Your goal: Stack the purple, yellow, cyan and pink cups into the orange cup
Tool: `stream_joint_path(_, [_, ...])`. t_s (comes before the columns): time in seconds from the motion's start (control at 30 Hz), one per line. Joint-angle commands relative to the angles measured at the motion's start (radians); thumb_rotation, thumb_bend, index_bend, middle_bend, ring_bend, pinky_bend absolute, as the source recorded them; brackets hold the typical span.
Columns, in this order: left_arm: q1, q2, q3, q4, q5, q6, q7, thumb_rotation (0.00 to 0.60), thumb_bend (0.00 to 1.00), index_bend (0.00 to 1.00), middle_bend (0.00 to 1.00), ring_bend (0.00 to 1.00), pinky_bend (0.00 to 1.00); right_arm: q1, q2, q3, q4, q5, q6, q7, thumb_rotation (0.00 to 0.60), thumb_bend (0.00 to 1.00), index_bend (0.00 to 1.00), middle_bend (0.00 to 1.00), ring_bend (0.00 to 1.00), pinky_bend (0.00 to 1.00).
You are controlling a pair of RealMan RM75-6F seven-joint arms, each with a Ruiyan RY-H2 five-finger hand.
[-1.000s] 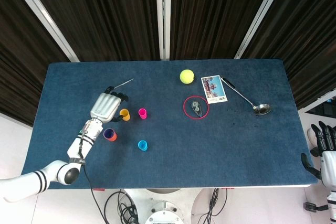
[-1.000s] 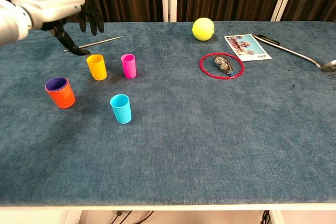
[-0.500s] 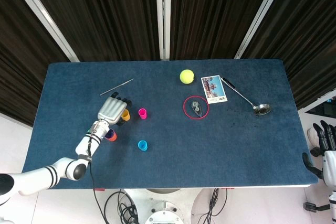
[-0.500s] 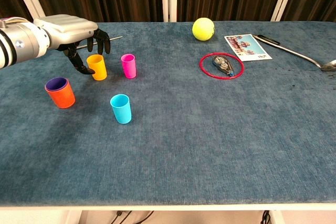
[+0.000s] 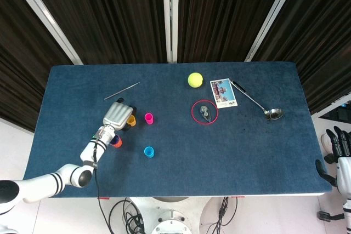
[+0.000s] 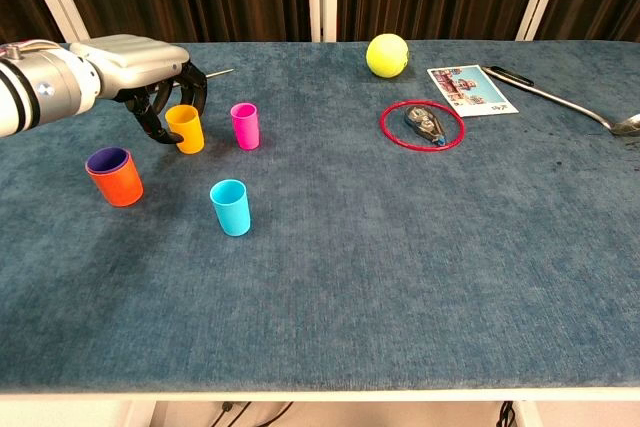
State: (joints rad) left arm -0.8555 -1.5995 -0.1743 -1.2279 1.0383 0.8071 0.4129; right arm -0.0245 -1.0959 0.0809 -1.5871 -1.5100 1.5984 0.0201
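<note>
The blue table (image 6: 400, 277) holds everything. The left hand (image 6: 140, 72) wraps its fingers around the yellow cup (image 6: 186, 128), which stands upright. The right hand (image 5: 339, 154) hangs off the table edge with fingers apart, holding nothing. The orange cup (image 6: 117, 181) has the purple cup (image 6: 106, 159) inside it. The cyan cup (image 6: 231, 207) and the pink cup (image 6: 245, 125) stand alone

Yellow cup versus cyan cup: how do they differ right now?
The yellow cup has the left robot hand curled around it; the cyan cup stands free, untouched. The yellow cup sits farther back, beside the pink cup; the cyan cup is nearest the front edge. Both stand upright, open end up.
</note>
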Motion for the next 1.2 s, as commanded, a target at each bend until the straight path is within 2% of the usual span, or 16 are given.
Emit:
stream_joint_path(0.03, [0.001,0.001,-0.001,-0.001,0.007,0.011,-0.007,0.600,0.29,0.50,0.49,0.57,0.20,0.000,0.000,0.000,0.001,0.002,-0.002,0.001,0.600,0.31,0.00,0.00,0.00,0.00])
stream_joint_path(0.2, [0.009,0.041,-0.020,-0.052,0.012,0.048,-0.023,0.600,0.29,0.50,0.49,0.57,0.20,0.000,0.003,0.002,0.000,0.001,0.002,0.005,0.600,0.31,0.00,0.00,0.00,0.00])
stream_joint_path(0.4, [0.046,0.168,-0.039,-0.229,0.008,0.112,-0.024,0.600,0.29,0.50,0.49,0.57,0.20,0.000,0.008,0.003,-0.002,-0.001,0.004,0.010,0.600,0.31,0.00,0.00,0.00,0.00])
stream_joint_path(0.53, [0.086,0.272,-0.006,-0.373,-0.001,0.147,0.021,0.600,0.29,0.51,0.50,0.57,0.20,0.001,0.007,0.002,0.001,-0.005,0.003,0.014,0.600,0.31,0.00,0.00,0.00,0.00])
stream_joint_path(0.67, [0.121,0.329,0.038,-0.465,-0.014,0.174,0.062,0.600,0.29,0.51,0.50,0.57,0.20,0.005,0.001,-0.005,0.006,-0.011,-0.006,0.011,0.600,0.31,0.00,0.00,0.00,0.00])
stream_joint_path(0.97, [0.176,0.332,0.102,-0.507,0.017,0.243,0.097,0.600,0.29,0.51,0.50,0.57,0.19,0.008,-0.006,-0.014,0.005,-0.029,-0.006,-0.006,0.600,0.31,0.00,0.00,0.00,0.00])
stream_joint_path(1.2, [0.191,0.322,0.116,-0.502,0.031,0.240,0.075,0.600,0.29,0.51,0.50,0.57,0.19,0.004,-0.008,-0.016,0.004,-0.029,-0.001,-0.010,0.600,0.31,0.00,0.00,0.00,0.00])
